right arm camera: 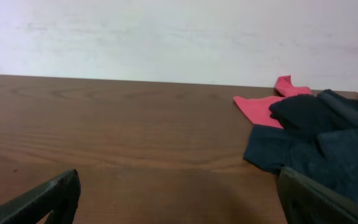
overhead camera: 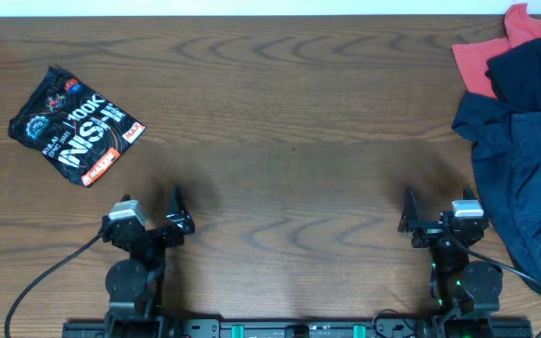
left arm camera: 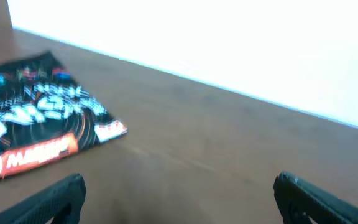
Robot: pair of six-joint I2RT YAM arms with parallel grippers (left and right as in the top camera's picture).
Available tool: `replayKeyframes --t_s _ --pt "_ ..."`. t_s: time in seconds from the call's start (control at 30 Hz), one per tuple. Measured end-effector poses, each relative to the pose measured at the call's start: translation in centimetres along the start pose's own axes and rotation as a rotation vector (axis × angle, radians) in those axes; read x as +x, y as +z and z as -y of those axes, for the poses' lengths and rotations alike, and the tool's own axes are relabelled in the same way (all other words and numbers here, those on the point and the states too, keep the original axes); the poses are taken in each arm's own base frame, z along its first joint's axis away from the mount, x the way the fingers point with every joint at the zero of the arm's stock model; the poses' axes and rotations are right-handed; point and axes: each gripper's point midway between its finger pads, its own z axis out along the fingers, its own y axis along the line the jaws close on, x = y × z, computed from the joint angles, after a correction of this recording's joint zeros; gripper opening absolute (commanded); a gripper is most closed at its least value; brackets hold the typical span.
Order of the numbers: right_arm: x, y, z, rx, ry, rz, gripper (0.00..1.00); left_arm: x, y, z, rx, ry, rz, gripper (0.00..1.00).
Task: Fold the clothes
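Observation:
The clothes, a black T-shirt (overhead camera: 75,127) with white "100K" lettering and orange lines, lie as a small folded packet at the table's far left. The left wrist view shows the T-shirt (left arm camera: 36,130) ahead and to the left, blurred. My left gripper (overhead camera: 153,202) hovers near the front edge, below and right of the packet, open with only bare wood between its fingers (left arm camera: 55,202). Over the front right of the table my right gripper (overhead camera: 437,202) is also open and empty, with bare wood in the gap of the right gripper (right arm camera: 179,190).
A loose heap of dark navy garments (overhead camera: 524,141) fills the right edge of the table, just right of my right gripper, with a red garment (overhead camera: 486,52) under its far side. Seen from the right wrist, the navy heap (right arm camera: 322,143) and red cloth (right arm camera: 260,109) lie ahead-right.

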Motion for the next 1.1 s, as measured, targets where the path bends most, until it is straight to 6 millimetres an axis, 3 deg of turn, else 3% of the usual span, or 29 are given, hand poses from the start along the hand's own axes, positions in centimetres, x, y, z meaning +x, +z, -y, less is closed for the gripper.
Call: replayKeyframes --t_s 1.1 --pt "0.0 0.0 0.0 0.000 0.000 0.000 0.99 0.6 0.0 1.0 0.061 0.022 -0.025 0.98"
